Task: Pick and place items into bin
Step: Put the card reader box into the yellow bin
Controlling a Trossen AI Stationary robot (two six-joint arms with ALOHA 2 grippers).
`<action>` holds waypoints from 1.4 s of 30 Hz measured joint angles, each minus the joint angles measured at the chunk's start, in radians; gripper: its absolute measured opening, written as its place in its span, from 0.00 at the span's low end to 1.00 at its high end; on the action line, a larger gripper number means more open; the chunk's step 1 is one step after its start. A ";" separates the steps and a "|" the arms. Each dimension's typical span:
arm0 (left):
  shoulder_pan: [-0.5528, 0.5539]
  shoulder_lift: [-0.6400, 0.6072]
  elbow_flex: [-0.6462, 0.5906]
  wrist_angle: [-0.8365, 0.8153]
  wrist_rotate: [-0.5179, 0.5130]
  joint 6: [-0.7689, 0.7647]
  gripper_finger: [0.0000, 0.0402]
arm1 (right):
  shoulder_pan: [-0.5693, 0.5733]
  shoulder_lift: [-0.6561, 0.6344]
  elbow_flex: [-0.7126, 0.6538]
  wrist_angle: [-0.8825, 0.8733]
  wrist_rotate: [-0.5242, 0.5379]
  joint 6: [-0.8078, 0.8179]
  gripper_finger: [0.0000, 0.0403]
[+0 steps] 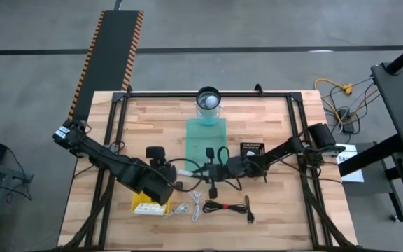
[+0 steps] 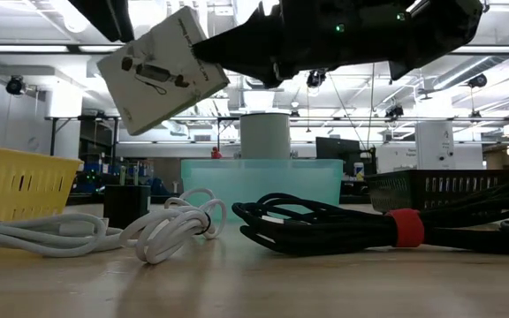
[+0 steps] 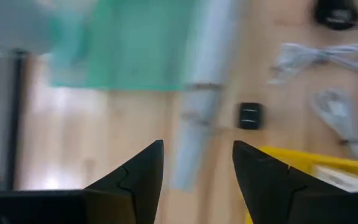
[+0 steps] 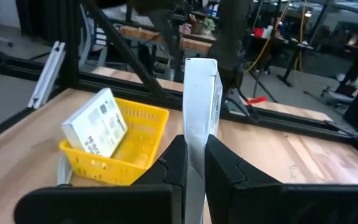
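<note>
My right gripper is shut on a white printed card, lifted over the table's middle. My left gripper is open beside it, over bare wood, holding nothing. On the table near the front lie a tiny black cube, short white cables and a coiled black cable with a red band. A yellow bin holds another white printed packet, leaning on its wall. The small blue-white piece does not show. My right gripper pinches the white card at one end between its two fingers, one on each flat face. The fingers come about level from the table's right side. The card is lifted clear and tilted, its free end sticking out past the fingertips.
A teal bin stands behind the grippers, with a grey cylinder beyond it at the far edge. A black basket sits under the right arm. The yellow bin lies under the left arm, near the front edge.
</note>
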 joint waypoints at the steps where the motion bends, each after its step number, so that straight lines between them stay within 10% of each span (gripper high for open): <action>1: 0.003 0.000 -0.002 0.021 0.025 0.015 0.44 | -0.001 0.000 0.000 0.000 0.000 -0.002 0.04; 19: 0.024 0.004 -0.020 0.031 0.034 0.019 0.43 | 0.006 -0.011 0.003 0.006 -0.057 -0.055 0.04; 29: 0.024 0.004 -0.056 0.043 0.053 0.051 0.06 | 0.006 -0.023 0.003 -0.002 -0.062 -0.085 0.05; 42: 0.016 -0.001 -0.028 0.028 0.236 -0.032 0.06 | 0.009 -0.091 0.003 -0.216 0.023 -0.097 0.25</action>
